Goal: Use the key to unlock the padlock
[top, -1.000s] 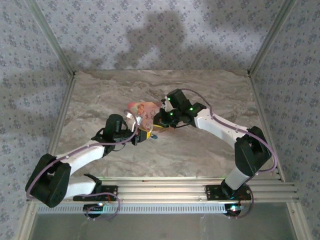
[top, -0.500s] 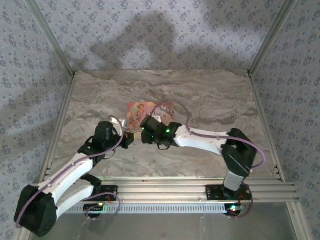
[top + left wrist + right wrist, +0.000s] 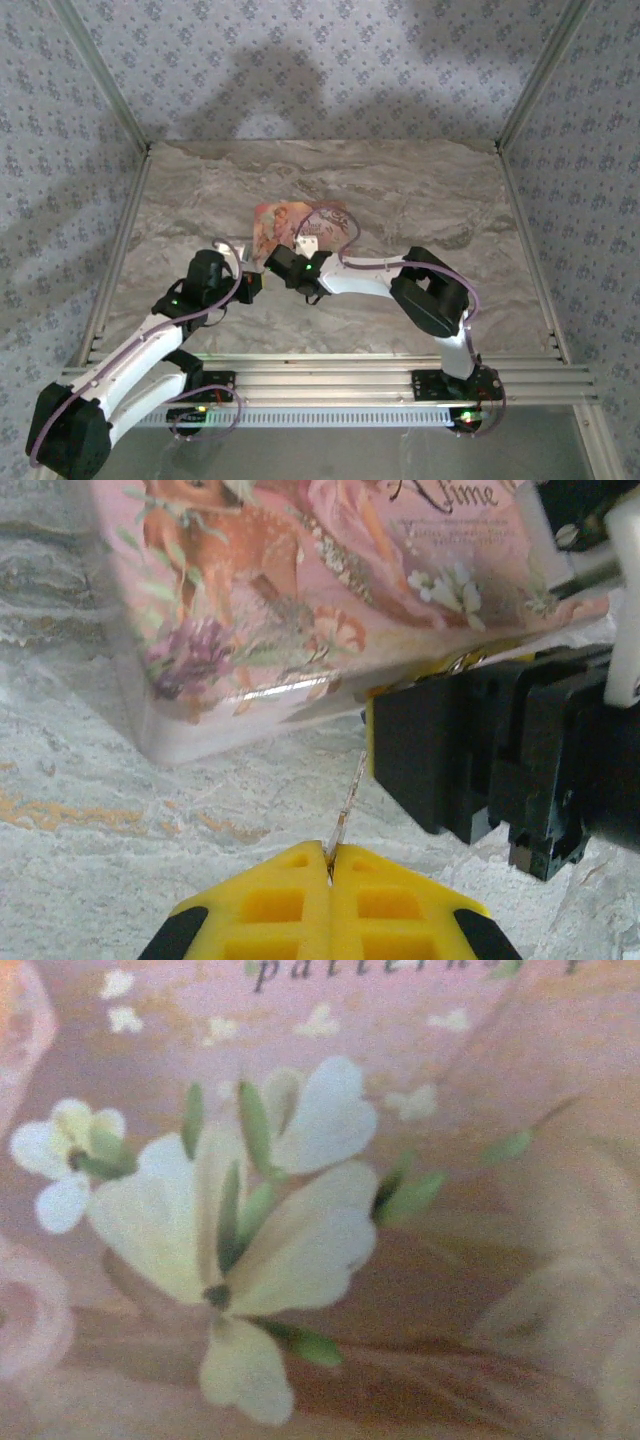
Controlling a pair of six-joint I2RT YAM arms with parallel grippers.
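Left gripper [image 3: 330, 852]: yellow pads pinched together on a thin key [image 3: 348, 795], seen edge-on. Right gripper [image 3: 279, 263]: black, against the box [image 3: 300, 600] front edge; opening cannot be told. Padlock: cannot be made out at that edge.

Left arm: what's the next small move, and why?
Probably ease the left gripper forward and slightly right. Its fingers are shut on the thin key, whose tip stops short of the near edge of the box, beside the right gripper. Alignment is too fine to judge, so keep it small.
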